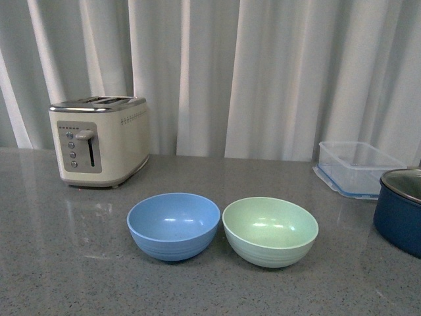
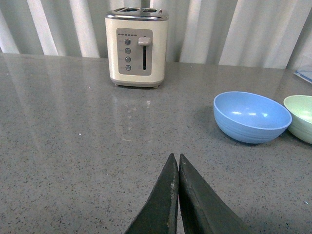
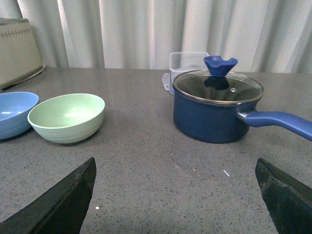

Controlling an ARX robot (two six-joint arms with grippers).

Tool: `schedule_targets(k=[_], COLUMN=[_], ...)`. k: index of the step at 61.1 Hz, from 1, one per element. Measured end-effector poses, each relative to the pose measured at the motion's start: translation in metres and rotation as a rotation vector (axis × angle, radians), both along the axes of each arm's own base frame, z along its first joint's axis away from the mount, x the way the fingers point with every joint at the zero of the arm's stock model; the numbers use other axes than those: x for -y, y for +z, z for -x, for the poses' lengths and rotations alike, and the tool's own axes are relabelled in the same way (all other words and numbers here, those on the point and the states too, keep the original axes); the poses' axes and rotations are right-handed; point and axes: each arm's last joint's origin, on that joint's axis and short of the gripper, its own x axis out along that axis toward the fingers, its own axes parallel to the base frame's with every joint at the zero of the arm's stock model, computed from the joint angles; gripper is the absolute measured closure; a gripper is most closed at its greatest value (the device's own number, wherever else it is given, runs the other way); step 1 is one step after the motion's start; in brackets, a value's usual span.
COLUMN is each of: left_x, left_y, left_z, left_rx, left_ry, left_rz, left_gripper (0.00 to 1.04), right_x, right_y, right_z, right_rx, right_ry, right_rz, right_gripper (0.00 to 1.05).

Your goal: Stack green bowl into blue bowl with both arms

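The green bowl [image 1: 270,230] stands upright and empty on the grey counter, just right of the blue bowl [image 1: 173,224], nearly touching it. Both also show in the left wrist view, the blue bowl [image 2: 251,116] and the green bowl [image 2: 301,117], and in the right wrist view, the green bowl [image 3: 67,117] and the blue bowl [image 3: 13,113]. Neither arm shows in the front view. My left gripper [image 2: 175,157] is shut and empty, low over the counter, well short of the blue bowl. My right gripper [image 3: 175,165] is wide open and empty, short of the green bowl.
A cream toaster [image 1: 99,139] stands at the back left. A clear plastic container [image 1: 358,166] sits at the back right. A dark navy pot with a glass lid [image 3: 217,105] stands right of the green bowl, its handle [image 3: 280,121] pointing outward. White curtains hang behind.
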Motion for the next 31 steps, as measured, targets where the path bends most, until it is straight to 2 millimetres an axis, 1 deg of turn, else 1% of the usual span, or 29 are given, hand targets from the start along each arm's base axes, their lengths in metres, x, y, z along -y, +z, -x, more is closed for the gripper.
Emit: schedule_targets(k=[31], left_x=[0.000], left_y=[0.000], left_z=[0.013], left_rx=[0.003], left_ry=[0.000], left_rz=[0.000], left_gripper=[1.01], right_x=[0.000], right_y=[0.000], right_z=[0.000], right_rx=[0.000], right_ry=[0.000], right_rz=[0.000], right_gripper=[0.10])
